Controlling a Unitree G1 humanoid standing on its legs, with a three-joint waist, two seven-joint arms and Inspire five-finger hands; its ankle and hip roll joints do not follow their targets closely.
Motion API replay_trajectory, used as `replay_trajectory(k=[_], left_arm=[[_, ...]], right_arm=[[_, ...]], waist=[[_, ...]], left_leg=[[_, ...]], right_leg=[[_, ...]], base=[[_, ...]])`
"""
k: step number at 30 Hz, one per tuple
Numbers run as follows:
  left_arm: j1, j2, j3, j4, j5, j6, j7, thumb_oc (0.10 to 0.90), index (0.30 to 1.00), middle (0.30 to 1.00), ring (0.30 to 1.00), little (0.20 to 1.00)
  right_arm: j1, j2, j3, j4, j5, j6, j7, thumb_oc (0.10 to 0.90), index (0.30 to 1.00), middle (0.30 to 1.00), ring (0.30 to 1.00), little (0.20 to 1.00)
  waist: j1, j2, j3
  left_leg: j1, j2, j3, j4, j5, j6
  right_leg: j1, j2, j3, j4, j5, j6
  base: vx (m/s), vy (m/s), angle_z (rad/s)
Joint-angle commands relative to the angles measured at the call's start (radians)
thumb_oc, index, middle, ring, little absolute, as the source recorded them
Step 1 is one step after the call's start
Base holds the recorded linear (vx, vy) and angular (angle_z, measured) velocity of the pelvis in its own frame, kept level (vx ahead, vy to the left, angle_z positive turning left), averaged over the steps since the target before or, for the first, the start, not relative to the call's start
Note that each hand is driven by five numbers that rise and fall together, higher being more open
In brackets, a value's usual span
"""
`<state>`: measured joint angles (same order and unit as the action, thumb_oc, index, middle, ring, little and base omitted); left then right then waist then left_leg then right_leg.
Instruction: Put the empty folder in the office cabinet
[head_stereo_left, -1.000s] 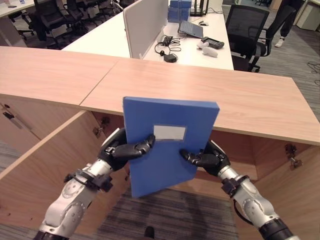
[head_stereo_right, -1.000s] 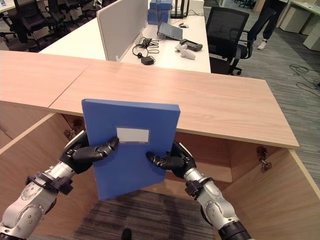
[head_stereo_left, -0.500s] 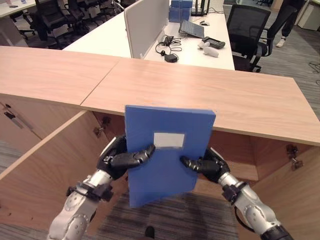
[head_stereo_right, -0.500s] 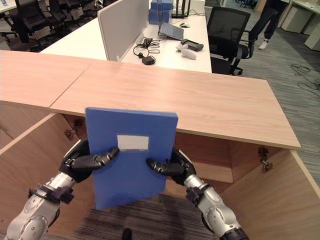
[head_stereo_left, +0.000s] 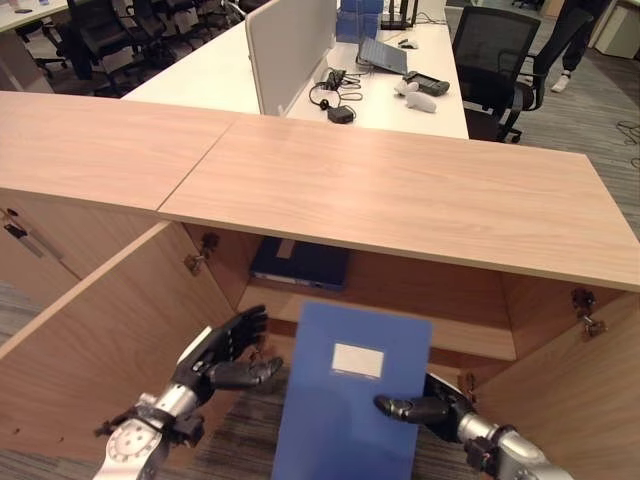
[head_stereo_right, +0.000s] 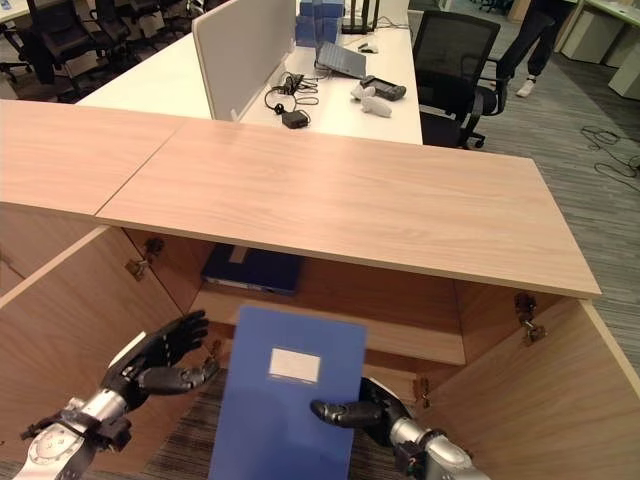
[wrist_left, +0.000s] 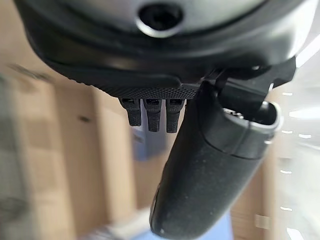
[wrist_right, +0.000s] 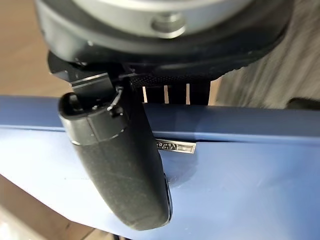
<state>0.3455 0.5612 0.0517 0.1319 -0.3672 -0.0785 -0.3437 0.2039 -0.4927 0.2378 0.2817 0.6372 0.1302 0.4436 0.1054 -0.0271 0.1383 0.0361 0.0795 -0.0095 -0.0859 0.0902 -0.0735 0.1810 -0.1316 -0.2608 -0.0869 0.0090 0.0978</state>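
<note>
The blue folder (head_stereo_left: 350, 395) with a white label stands upright, low in front of the open office cabinet (head_stereo_left: 400, 190). My right hand (head_stereo_left: 425, 408) grips its right edge. In the right wrist view the thumb (wrist_right: 120, 165) presses on the folder's face (wrist_right: 235, 170) and the fingers go behind it. My left hand (head_stereo_left: 225, 352) hovers just left of the folder, open with fingers spread, touching nothing; its wrist view shows straight fingers (wrist_left: 152, 112) and nothing held. A darker blue folder (head_stereo_left: 300, 264) lies flat on the cabinet's inner shelf (head_stereo_left: 480, 338).
The cabinet's left door (head_stereo_left: 100, 330) and right door (head_stereo_left: 590, 400) swing out toward me on either side. Behind the cabinet is a white desk (head_stereo_left: 380, 100) with a divider, laptop and headset, a black office chair (head_stereo_left: 495, 50), and a person's legs (head_stereo_left: 570, 40).
The folder dropped from in front of the cabinet top to low before the opening. My left hand let go and spread open. My right hand kept its hold and went down with it.
</note>
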Motion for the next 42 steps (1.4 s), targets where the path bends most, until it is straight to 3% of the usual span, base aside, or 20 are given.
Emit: replay_trajectory(k=[1, 6, 7, 10, 12, 14, 15, 16, 21, 23, 24, 26, 30, 31, 32, 37, 42], left_arm=[[-0.072, 0.004, 0.048, 0.004, 0.050, -0.110, -0.005, 0.800, 0.900, 0.900, 0.900, 0.900], [-0.045, -0.023, 0.012, 0.144, 0.130, -0.098, 0.006, 0.800, 0.900, 0.900, 0.900, 0.900], [-0.043, -0.049, -0.008, 0.224, 0.156, -0.094, 0.027, 0.800, 0.900, 0.900, 0.900, 0.900], [-0.051, -0.062, -0.019, 0.255, 0.158, -0.092, 0.034, 0.800, 0.900, 0.900, 0.900, 0.900], [-0.078, -0.120, -0.036, 0.392, 0.146, -0.086, 0.085, 0.800, 0.900, 0.900, 0.900, 0.900], [-0.095, -0.138, -0.047, 0.436, 0.146, -0.089, 0.106, 0.800, 0.900, 0.900, 0.900, 0.900], [-0.118, -0.172, -0.073, 0.515, 0.131, -0.091, 0.149, 0.800, 0.900, 0.900, 0.900, 0.900], [-0.130, -0.186, -0.082, 0.537, 0.115, -0.095, 0.171, 0.800, 0.900, 0.900, 0.900, 0.900], [-0.232, -0.235, -0.214, 0.610, 0.041, -0.134, 0.289, 0.800, 0.900, 0.900, 0.900, 0.900], [-0.247, -0.236, -0.230, 0.621, 0.039, -0.136, 0.297, 0.800, 0.900, 0.900, 0.900, 0.900], [-0.283, -0.230, -0.264, 0.635, 0.026, -0.143, 0.311, 0.800, 0.900, 0.900, 0.900, 0.900], [-0.297, -0.220, -0.287, 0.638, 0.021, -0.148, 0.319, 0.800, 0.900, 0.900, 0.900, 0.900], [-0.317, -0.196, -0.326, 0.643, 0.021, -0.154, 0.321, 0.800, 0.900, 0.900, 0.900, 0.900], [-0.323, -0.197, -0.328, 0.643, 0.021, -0.154, 0.321, 0.800, 0.900, 0.900, 0.900, 0.900], [-0.319, -0.182, -0.339, 0.641, 0.017, -0.156, 0.320, 0.800, 0.900, 0.900, 0.900, 0.900], [-0.333, -0.140, -0.352, 0.625, -0.024, -0.164, 0.310, 0.800, 0.900, 0.900, 0.900, 0.900], [-0.335, -0.109, -0.354, 0.598, -0.049, -0.172, 0.306, 0.800, 0.900, 0.900, 0.900, 0.900]], right_arm=[[-0.062, -0.041, -0.006, -0.053, -0.010, -0.060, 0.088, 0.400, 0.300, 0.300, 0.300, 0.300], [-0.043, 0.027, -0.049, 0.049, 0.016, -0.068, 0.046, 0.400, 0.300, 0.300, 0.300, 0.300], [-0.044, 0.088, -0.087, 0.116, 0.051, -0.083, -0.002, 0.400, 0.300, 0.300, 0.300, 0.300], [-0.052, 0.122, -0.107, 0.160, 0.077, -0.094, -0.029, 0.400, 0.300, 0.300, 0.300, 0.300], [-0.083, 0.229, -0.177, 0.247, 0.191, -0.144, -0.117, 0.400, 0.300, 0.300, 0.300, 0.300], [-0.100, 0.262, -0.204, 0.277, 0.237, -0.165, -0.147, 0.400, 0.300, 0.300, 0.300, 0.300], [-0.146, 0.318, -0.251, 0.323, 0.334, -0.225, -0.218, 0.400, 0.300, 0.300, 0.300, 0.300], [-0.175, 0.341, -0.268, 0.349, 0.379, -0.246, -0.245, 0.400, 0.300, 0.300, 0.300, 0.300], [-0.487, 0.397, -0.344, 0.441, 0.608, -0.423, -0.402, 0.400, 0.300, 0.300, 0.300, 0.300], [-0.539, 0.394, -0.354, 0.459, 0.626, -0.443, -0.416, 0.400, 0.300, 0.300, 0.300, 0.300], [-0.665, 0.375, -0.392, 0.478, 0.673, -0.492, -0.440, 0.400, 0.300, 0.300, 0.300, 0.300], [-0.766, 0.347, -0.425, 0.504, 0.707, -0.534, -0.464, 0.400, 0.300, 0.300, 0.300, 0.300], [-0.957, 0.249, -0.512, 0.606, 0.784, -0.590, -0.502, 0.400, 0.300, 0.300, 0.300, 0.300], [-0.966, 0.242, -0.515, 0.614, 0.787, -0.589, -0.498, 0.400, 0.300, 0.300, 0.300, 0.300], [-1.051, 0.169, -0.532, 0.679, 0.813, -0.600, -0.521, 0.400, 0.300, 0.300, 0.300, 0.300], [-1.245, -0.045, -0.515, 0.829, 0.844, -0.584, -0.554, 0.400, 0.300, 0.300, 0.300, 0.300], [-1.353, -0.178, -0.477, 0.872, 0.853, -0.588, -0.580, 0.400, 0.300, 0.300, 0.300, 0.300]], waist=[[0.001, 0.021, -0.042], [-0.001, 0.028, -0.039], [-0.002, 0.031, -0.038], [-0.002, 0.033, -0.036], [-0.004, 0.040, -0.031], [-0.002, 0.043, -0.027], [-0.001, 0.050, -0.021], [0.003, 0.053, -0.016], [0.059, 0.093, 0.083], [0.068, 0.099, 0.100], [0.081, 0.109, 0.143], [0.092, 0.116, 0.169], [0.126, 0.132, 0.176], [0.129, 0.132, 0.174], [0.141, 0.136, 0.170], [0.173, 0.149, 0.162], [0.189, 0.159, 0.153]], left_leg=[[0.051, 0.083, 0.016, -0.001, -0.098, -0.061], [0.041, 0.081, 0.013, -0.001, -0.095, -0.060], [0.037, 0.081, 0.010, -0.001, -0.094, -0.058], [0.034, 0.080, 0.009, -0.001, -0.094, -0.058], [0.027, 0.077, 0.004, -0.001, -0.094, -0.056], [0.023, 0.076, 0.002, -0.001, -0.094, -0.056], [0.017, 0.073, -0.002, -0.001, -0.093, -0.054], [0.012, 0.072, -0.005, -0.001, -0.092, -0.054], [-0.076, 0.073, -0.036, 0.016, -0.070, -0.055], [-0.098, 0.074, -0.039, 0.032, -0.069, -0.055], [-0.168, 0.080, -0.046, 0.096, -0.077, -0.057], [-0.230, 0.085, -0.051, 0.154, -0.087, -0.061], [-0.345, 0.090, -0.067, 0.273, -0.135, -0.076], [-0.359, 0.089, -0.068, 0.275, -0.126, -0.075], [-0.385, 0.089, -0.074, 0.303, -0.147, -0.080], [-0.471, 0.081, -0.088, 0.349, -0.164, -0.083], [-0.540, 0.076, -0.095, 0.391, -0.177, -0.085]], right_leg=[[-0.006, -0.064, -0.017, 0.015, -0.045, 0.091], [-0.011, -0.064, -0.020, 0.014, -0.046, 0.092], [-0.012, -0.063, -0.020, 0.014, -0.048, 0.092], [-0.013, -0.063, -0.020, 0.015, -0.048, 0.092], [-0.019, -0.063, -0.020, 0.015, -0.050, 0.091], [-0.022, -0.063, -0.020, 0.015, -0.051, 0.090], [-0.027, -0.062, -0.021, 0.017, -0.052, 0.089], [-0.030, -0.062, -0.023, 0.018, -0.053, 0.088], [-0.117, -0.064, -0.028, 0.064, -0.070, 0.083], [-0.140, -0.065, -0.025, 0.082, -0.075, 0.081], [-0.205, -0.073, -0.025, 0.139, -0.086, 0.078], [-0.268, -0.080, -0.017, 0.197, -0.098, 0.075], [-0.387, -0.100, -0.012, 0.326, -0.153, 0.074], [-0.400, -0.101, -0.012, 0.327, -0.145, 0.073], [-0.433, -0.103, -0.015, 0.371, -0.168, 0.077], [-0.539, -0.114, -0.018, 0.455, -0.198, 0.083], [-0.620, -0.126, -0.021, 0.525, -0.222, 0.086]], base=[[0.00, 0.000, 0.00], [0.00, 0.000, 0.00], [0.01, 0.002, 0.03], [0.00, 0.000, 0.00], [0.00, 0.003, 0.06], [0.00, 0.002, 0.16], [0.00, -0.002, 0.11], [0.00, 0.000, 0.00], [-0.12, -0.013, 0.13], [-0.14, -0.011, 0.06], [-0.17, -0.012, 0.05], [-0.17, -0.023, 0.01], [-0.02, -0.018, 0.00], [0.01, -0.033, 0.12], [0.02, -0.031, 0.19], [0.01, -0.034, 0.18], [0.02, -0.043, 0.14]])
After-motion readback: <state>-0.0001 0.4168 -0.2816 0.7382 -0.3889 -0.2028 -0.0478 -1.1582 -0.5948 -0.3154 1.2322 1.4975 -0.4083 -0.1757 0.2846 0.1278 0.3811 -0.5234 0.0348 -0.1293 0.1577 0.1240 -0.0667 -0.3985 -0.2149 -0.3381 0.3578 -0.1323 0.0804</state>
